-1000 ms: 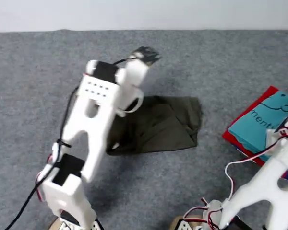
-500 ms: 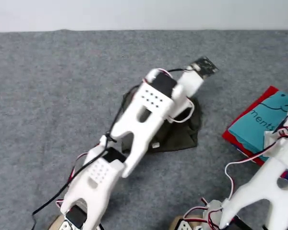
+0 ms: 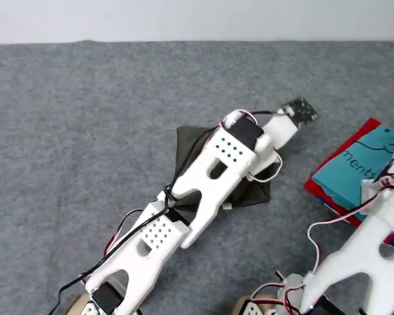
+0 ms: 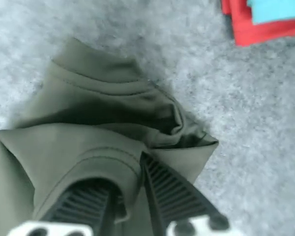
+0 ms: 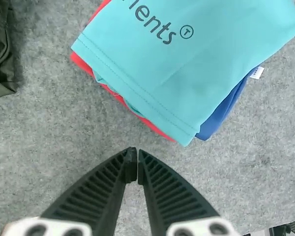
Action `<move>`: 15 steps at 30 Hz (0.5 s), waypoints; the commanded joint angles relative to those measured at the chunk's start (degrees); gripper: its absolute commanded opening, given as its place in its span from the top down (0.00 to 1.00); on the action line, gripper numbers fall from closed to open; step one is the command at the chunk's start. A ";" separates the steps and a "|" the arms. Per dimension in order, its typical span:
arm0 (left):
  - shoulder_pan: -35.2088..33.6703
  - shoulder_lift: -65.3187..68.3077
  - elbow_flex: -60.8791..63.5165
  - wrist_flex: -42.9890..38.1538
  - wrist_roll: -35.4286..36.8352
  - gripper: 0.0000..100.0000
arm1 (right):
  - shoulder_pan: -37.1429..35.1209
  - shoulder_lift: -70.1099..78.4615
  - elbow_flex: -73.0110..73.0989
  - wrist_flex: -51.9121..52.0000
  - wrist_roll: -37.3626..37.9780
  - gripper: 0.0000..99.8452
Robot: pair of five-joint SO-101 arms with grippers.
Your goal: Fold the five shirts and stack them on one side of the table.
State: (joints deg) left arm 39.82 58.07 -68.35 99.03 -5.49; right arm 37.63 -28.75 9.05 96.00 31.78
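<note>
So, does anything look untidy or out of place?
The olive shirt lies bunched and creased, with one edge in the left end effector. The blue shirt and the red shirt stick out from under the teal shirt.

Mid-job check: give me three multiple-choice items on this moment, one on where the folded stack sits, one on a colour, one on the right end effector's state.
1. Where is the stack of folded shirts?
A. beside the right arm
B. at the table's middle
C. at the table's far-left edge

2. What colour is the stack's top shirt?
A. red
B. teal
C. white

3. What state is the right end effector in?
A. open wide
B. shut on the top shirt
C. shut and empty, over the grey table cover

Answers:
1 A: the high view shows the stack at the table's edge next to that arm.
2 B: teal cloth lies uppermost in the right wrist view.
3 C: the fingers meet with nothing between them, short of the stack.
</note>
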 commanded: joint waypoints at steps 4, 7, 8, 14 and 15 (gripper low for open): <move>0.62 -2.11 -2.86 0.35 1.76 0.86 | 0.48 -1.27 -0.44 -1.01 0.26 0.99; -0.18 -4.04 -4.88 1.32 4.66 0.79 | 0.40 -1.27 -0.44 -1.01 0.26 0.99; -0.26 -4.84 -5.49 1.41 4.84 0.78 | 0.40 -1.27 -0.44 -1.01 0.26 0.99; -3.16 -10.90 -6.46 1.49 4.92 0.78 | 0.40 -1.36 -0.44 -1.01 0.26 0.99; -4.75 -12.13 -6.37 1.49 5.01 0.78 | -0.22 -1.45 -0.44 -1.01 0.26 0.99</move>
State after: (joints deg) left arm 38.59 52.35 -72.75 99.12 -1.27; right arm 37.63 -28.75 9.05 96.00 31.78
